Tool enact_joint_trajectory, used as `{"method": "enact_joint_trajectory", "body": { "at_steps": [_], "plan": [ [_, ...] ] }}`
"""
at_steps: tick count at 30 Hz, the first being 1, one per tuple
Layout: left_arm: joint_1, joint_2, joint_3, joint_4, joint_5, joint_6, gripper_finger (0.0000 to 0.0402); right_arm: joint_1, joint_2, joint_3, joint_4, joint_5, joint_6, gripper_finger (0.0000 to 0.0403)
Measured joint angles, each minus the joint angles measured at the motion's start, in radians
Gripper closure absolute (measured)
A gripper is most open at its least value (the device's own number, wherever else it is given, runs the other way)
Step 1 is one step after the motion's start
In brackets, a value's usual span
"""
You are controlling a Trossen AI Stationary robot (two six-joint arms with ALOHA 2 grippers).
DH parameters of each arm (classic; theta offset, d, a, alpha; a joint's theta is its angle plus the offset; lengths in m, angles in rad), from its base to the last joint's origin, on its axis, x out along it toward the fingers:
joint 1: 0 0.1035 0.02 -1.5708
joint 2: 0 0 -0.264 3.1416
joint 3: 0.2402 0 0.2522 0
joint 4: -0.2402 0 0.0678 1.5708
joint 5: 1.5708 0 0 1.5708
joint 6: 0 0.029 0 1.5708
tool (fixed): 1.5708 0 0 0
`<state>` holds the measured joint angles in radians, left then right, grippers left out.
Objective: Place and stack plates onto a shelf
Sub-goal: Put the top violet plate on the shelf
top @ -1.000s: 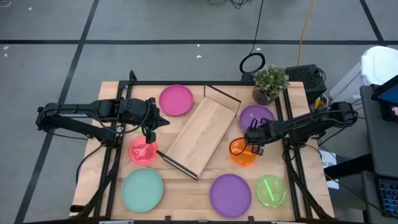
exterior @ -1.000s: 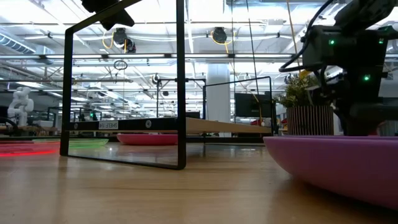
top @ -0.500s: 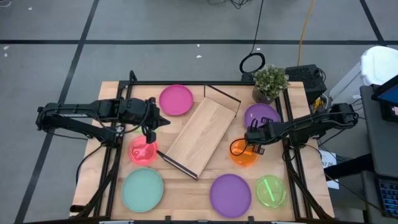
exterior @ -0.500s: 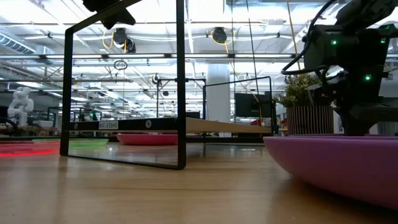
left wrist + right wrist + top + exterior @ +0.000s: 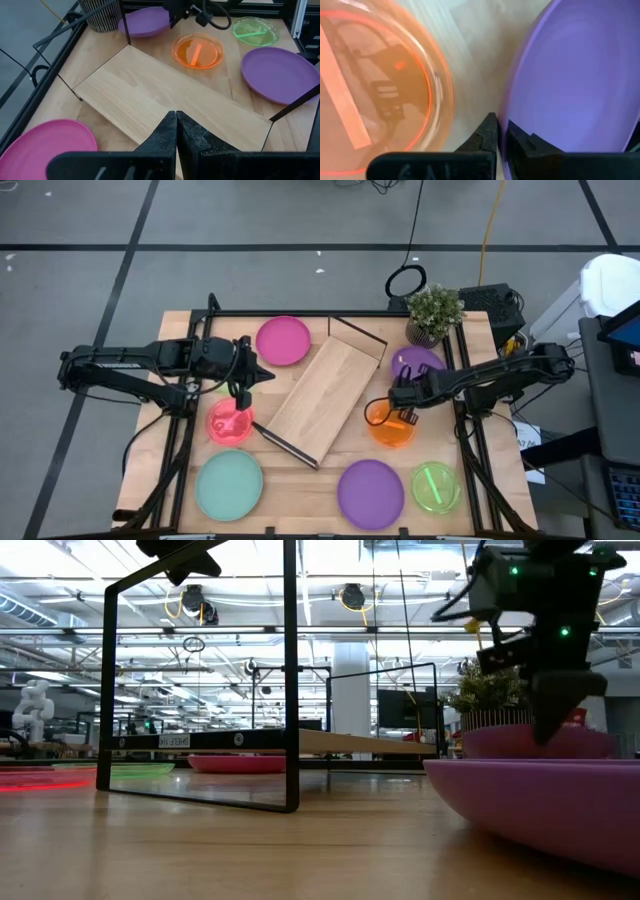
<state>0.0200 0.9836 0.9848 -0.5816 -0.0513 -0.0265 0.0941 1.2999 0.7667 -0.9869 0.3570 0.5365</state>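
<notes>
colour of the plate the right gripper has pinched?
Purple, shown best in the right wrist view.

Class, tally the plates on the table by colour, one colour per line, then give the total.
Magenta plate: 1
Purple plates: 2
Mint green plate: 1
Red plate: 1
Orange plate: 1
Lime green plates: 2
Total: 8

Floor around the wooden table [image 5: 300, 475] is plain grey [image 5: 250, 220] with dark tape lines [image 5: 130, 260] crossing it, plus a yellow cable [image 5: 490, 225] and a coiled black one [image 5: 406, 281] on the far side. A small potted plant [image 5: 433, 312] sits on the table's far right corner. Looking level across, the room is a big open hall with bright ceiling strip lights [image 5: 90, 560], a white pillar [image 5: 350, 690] and dark monitors [image 5: 400, 708] in the distance.
</notes>
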Motion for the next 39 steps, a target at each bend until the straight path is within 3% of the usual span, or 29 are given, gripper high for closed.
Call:
{"method": "enact_joint_trajectory", "body": {
  "at_steps": [24,32,39],
  "plan": [
    [-0.033,0.0,0.0,-0.001,-0.002,-0.009,0.0398,0.136,0.0,0.307,-0.321,0.068,0.243,0.0403],
    [-0.043,0.006,-0.008,-0.01,-0.004,-0.034,0.0398,0.211,0.0,0.42,-0.356,0.229,0.257,0.0403],
    [-0.05,0.013,-0.068,0.001,-0.003,-0.033,0.0398,0.242,0.035,0.499,-0.327,0.342,0.169,0.0403]
  ]
}}
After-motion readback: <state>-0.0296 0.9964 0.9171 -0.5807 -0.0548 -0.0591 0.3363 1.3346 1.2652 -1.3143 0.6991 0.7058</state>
